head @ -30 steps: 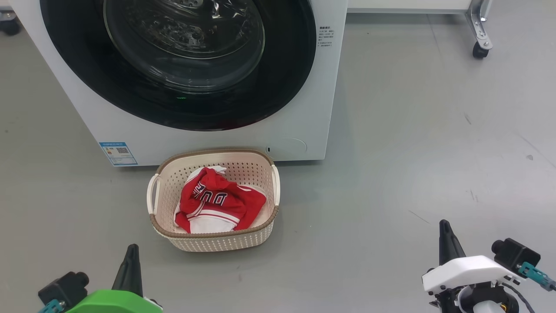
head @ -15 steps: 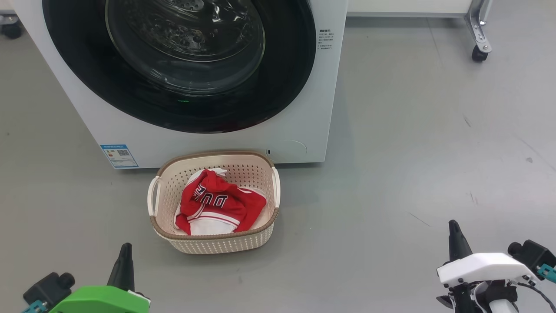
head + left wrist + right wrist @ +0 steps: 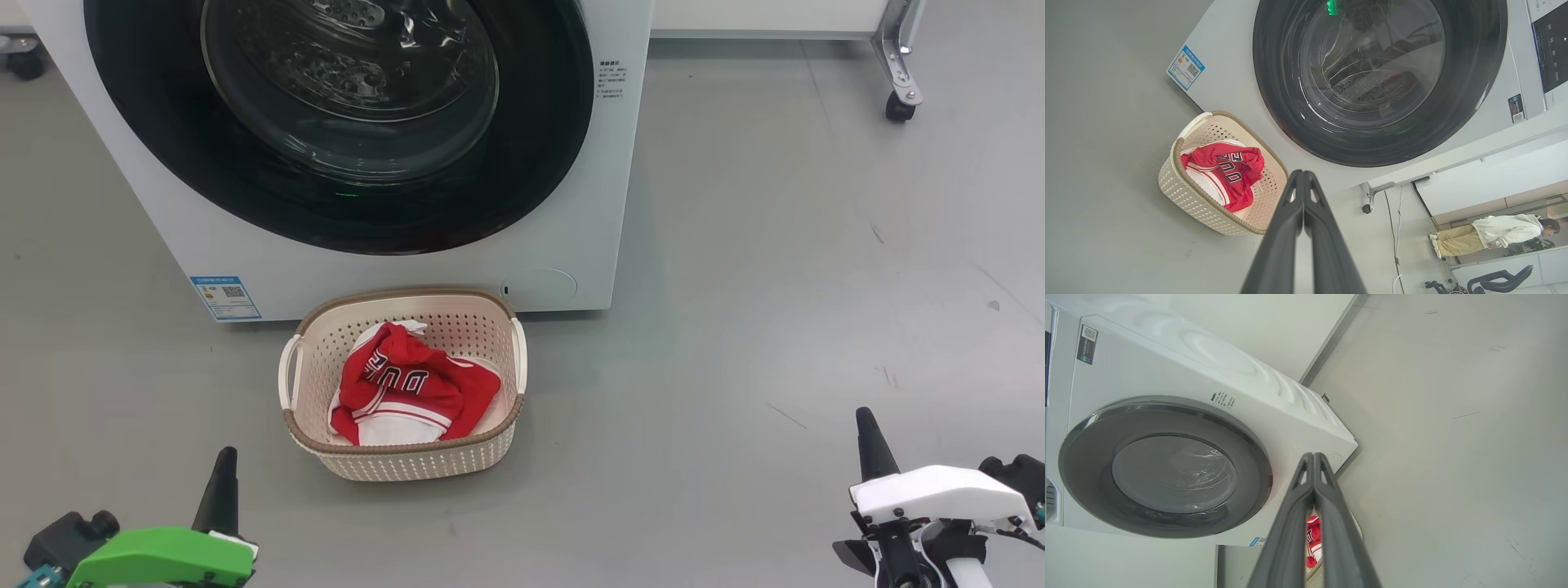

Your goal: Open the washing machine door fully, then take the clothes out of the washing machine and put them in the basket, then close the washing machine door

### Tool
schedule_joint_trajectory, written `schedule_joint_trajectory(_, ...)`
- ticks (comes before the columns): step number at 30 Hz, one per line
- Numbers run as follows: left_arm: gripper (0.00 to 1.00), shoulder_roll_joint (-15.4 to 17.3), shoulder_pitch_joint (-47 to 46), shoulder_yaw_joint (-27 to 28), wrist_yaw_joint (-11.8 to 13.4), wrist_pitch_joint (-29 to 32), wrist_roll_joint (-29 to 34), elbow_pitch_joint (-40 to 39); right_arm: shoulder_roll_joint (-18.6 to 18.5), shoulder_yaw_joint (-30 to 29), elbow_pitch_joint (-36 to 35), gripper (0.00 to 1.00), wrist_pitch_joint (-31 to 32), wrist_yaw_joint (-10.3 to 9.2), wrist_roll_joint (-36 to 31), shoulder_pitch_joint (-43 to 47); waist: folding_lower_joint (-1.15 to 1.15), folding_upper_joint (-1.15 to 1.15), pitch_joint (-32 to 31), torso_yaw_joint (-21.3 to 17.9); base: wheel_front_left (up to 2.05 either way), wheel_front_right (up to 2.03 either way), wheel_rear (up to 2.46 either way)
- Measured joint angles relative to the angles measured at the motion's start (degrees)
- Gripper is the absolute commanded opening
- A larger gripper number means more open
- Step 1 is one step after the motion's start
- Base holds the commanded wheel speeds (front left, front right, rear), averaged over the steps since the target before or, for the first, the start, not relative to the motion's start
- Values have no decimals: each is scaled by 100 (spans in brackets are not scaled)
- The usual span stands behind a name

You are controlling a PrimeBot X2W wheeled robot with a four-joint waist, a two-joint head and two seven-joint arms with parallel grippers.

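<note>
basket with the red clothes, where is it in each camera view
head view: basket below centre, on the floor before the washing machine.
left wrist view: basket left of centre, to the left of the left gripper.
right wrist view: basket at the bottom edge, mostly hidden behind the right gripper.
shared landmark: the blue label on the machine's front, near the basket.

Test lab or demo hall, not a home laundry. Washing machine [image 3: 608, 204] stands free on a bare, scuffed grey floor [image 3: 775, 269]. Castered metal frame leg [image 3: 896, 65] at upper right of head view. Loose cable [image 3: 1397, 245], white partition [image 3: 1474, 183] and a standing person [image 3: 1498, 234] at lower right of left wrist view.
</note>
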Motion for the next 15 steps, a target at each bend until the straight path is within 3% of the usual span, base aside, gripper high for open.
schedule_joint_trajectory(15,0,-7,-175,216,-201,188,-1051,130,-38,-247,0,0,259,151,1138,-76,0,0,-56,2,0,0,0)
